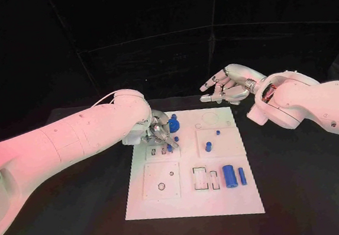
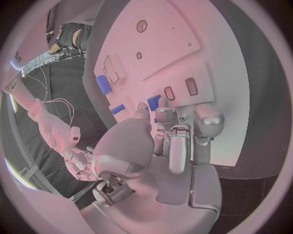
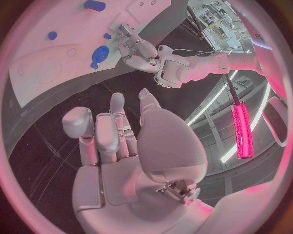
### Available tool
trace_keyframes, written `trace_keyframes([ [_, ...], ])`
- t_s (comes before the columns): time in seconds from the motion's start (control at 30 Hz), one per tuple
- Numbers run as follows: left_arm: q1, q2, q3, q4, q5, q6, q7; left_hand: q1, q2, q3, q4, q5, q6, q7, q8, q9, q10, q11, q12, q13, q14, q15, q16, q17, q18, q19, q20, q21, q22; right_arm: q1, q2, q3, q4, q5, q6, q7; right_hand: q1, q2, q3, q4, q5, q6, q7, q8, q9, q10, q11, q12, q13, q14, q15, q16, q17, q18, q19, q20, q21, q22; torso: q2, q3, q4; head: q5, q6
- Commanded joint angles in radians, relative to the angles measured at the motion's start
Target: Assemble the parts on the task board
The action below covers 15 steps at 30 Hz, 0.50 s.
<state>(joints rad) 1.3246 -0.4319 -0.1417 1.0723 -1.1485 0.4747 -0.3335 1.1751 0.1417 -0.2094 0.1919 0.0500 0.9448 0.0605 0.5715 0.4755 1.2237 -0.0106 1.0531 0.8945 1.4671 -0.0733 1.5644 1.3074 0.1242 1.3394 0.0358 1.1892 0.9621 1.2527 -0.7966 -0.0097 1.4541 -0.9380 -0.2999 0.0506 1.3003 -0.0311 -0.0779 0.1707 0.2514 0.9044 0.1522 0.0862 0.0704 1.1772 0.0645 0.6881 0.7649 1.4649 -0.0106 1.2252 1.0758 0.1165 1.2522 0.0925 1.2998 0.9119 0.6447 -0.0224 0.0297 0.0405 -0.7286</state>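
The white task board (image 1: 187, 174) lies in the middle of the black table. My left hand (image 1: 158, 133) is over its far left corner, fingertips (image 2: 163, 116) at a small blue part; whether they grip it is unclear. In the right wrist view a large blue part (image 3: 100, 52) sits on the board just beside the left hand (image 3: 141, 48). My right hand (image 1: 227, 88) (image 3: 119, 141) hovers beyond the board's far right corner, fingers apart and holding nothing. Two blue cylinders (image 1: 229, 174) (image 1: 241, 176) lie at the near right, and small blue parts (image 1: 209, 145) (image 1: 218, 132) sit mid-board.
The board carries empty recesses: a round one (image 1: 210, 117) at the far right, square plates (image 1: 162, 185) at the near left, and narrow slots (image 1: 201, 178) near the cylinders. Black table (image 1: 318, 191) surrounds the board.
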Motion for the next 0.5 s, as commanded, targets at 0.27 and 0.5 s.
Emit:
trace_keyframes([
  [0.27, 0.000, 0.001, -0.001, 0.003, -0.004, -0.018, -0.009, 0.169, 0.062, 0.126, -0.130, 0.000, -0.035, -0.016, 0.002, 0.013, -0.018, -0.015, -0.010, -0.004, 0.102, -0.012, 0.003, 0.259, -0.010, -0.008, -0.009, 0.009, 0.010, 0.002, 0.002, 0.001, -0.002, -0.002, 0.009, 0.002, 0.009, 0.010, -0.007, 0.001, 0.007, 0.002, 0.002, -0.001, -0.001, -0.008, -0.002, -0.003, -0.003, 0.006, -0.006, -0.007, -0.001, 0.007, -0.010, -0.001, -0.007, -0.003, 0.000, 0.0000, -0.0002, -0.001, -0.002],
  [0.5, -0.002, -0.011, -0.001, 0.019, 0.020, -0.043, -0.006, 0.192, 0.062, 0.283, -0.221, -0.001, -0.049, -0.008, 0.000, 0.026, -0.017, -0.011, -0.032, -0.013, 0.101, -0.011, 0.001, 0.256, -0.011, -0.010, -0.012, 0.015, 0.022, 0.002, 0.004, 0.001, -0.003, -0.002, 0.015, 0.000, 0.009, 0.011, -0.007, 0.001, 0.007, 0.002, 0.002, -0.001, -0.001, -0.008, -0.002, -0.004, -0.004, 0.006, -0.006, -0.008, -0.002, 0.007, -0.010, -0.001, -0.007, -0.003, 0.000, 0.0005, 0.0003, -0.002, -0.003],
])
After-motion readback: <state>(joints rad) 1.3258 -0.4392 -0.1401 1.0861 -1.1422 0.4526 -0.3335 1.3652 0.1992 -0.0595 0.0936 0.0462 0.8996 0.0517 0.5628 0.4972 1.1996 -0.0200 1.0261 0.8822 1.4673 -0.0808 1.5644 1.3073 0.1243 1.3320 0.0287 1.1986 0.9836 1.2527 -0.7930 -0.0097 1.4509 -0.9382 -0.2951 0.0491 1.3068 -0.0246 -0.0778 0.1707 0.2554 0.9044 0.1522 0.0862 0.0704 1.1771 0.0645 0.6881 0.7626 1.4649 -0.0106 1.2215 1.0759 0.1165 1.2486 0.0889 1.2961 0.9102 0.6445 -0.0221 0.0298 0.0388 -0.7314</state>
